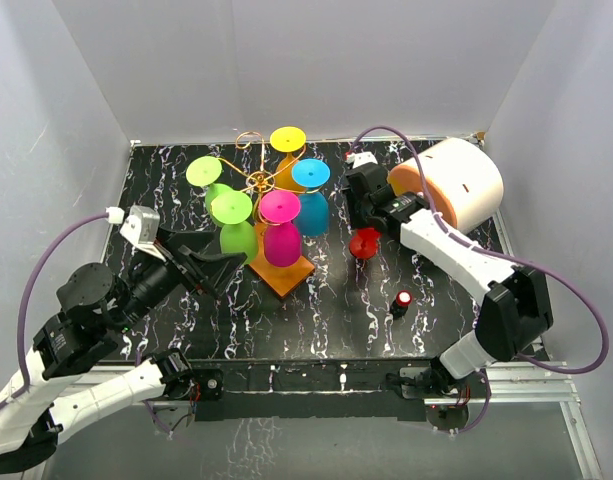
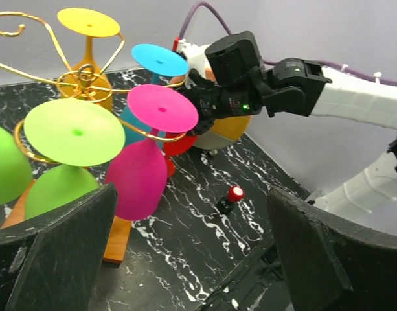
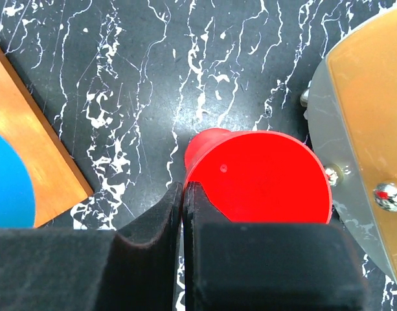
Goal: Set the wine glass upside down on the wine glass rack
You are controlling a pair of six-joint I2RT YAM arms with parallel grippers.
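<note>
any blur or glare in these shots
Top external: even light, soft shadows, no strong glare. Left wrist: left gripper's fingers soft-edged up close, pink glass sharp. Right wrist: right gripper's fingers nearly black, red wine glass evenly lit.

Red wine glass [image 3: 263, 175], gold wine glass rack [image 1: 258, 182] with orange-brown base [image 1: 286, 276], black tabletop [image 1: 326, 320] veined white
</note>
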